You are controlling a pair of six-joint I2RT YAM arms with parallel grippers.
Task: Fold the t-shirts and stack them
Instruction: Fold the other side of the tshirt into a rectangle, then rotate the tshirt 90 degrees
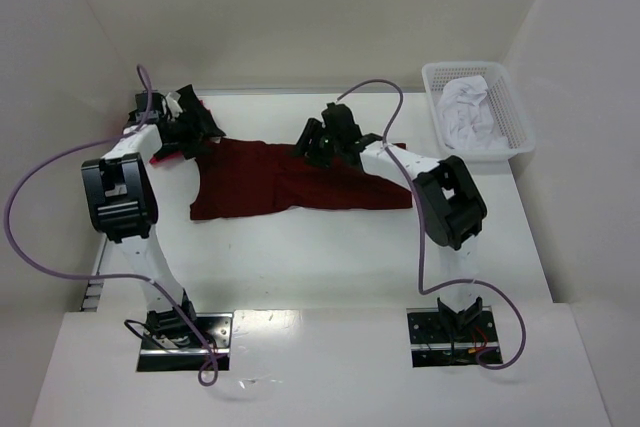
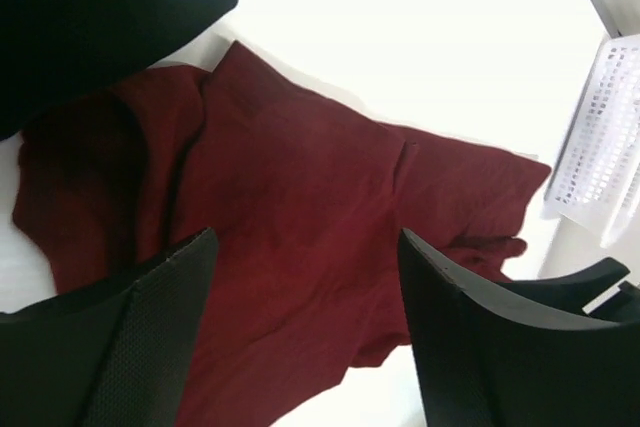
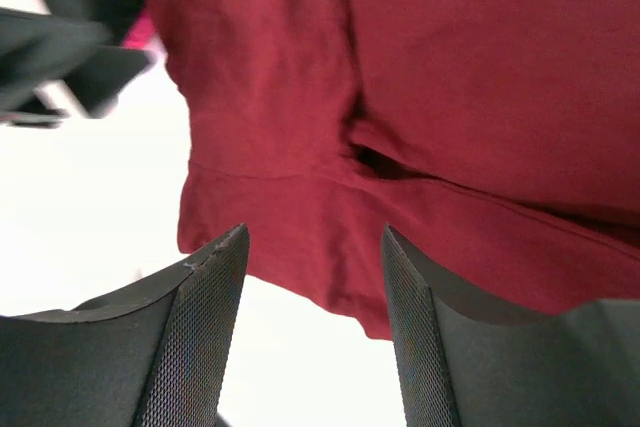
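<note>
A large dark maroon t-shirt [image 1: 290,182] lies spread and wrinkled across the middle of the table, partly folded over itself. My left gripper [image 1: 203,133] hovers at its far left corner, open and empty; the left wrist view shows the shirt [image 2: 300,207] below the gripper [image 2: 305,317]. My right gripper [image 1: 312,147] hovers over the shirt's far edge near its middle, open and empty; the right wrist view shows the shirt's hem [image 3: 330,227] under the gripper [image 3: 315,317]. A sliver of pink cloth [image 3: 150,25] shows beside the left gripper. What looks like a black shirt is bunched there too.
A white mesh basket [image 1: 512,117] holding white cloth [image 1: 470,112] stands at the back right, also in the left wrist view [image 2: 600,147]. White walls close in the table at the back and sides. A dark blurred shape [image 2: 100,17] fills the left wrist view's upper left.
</note>
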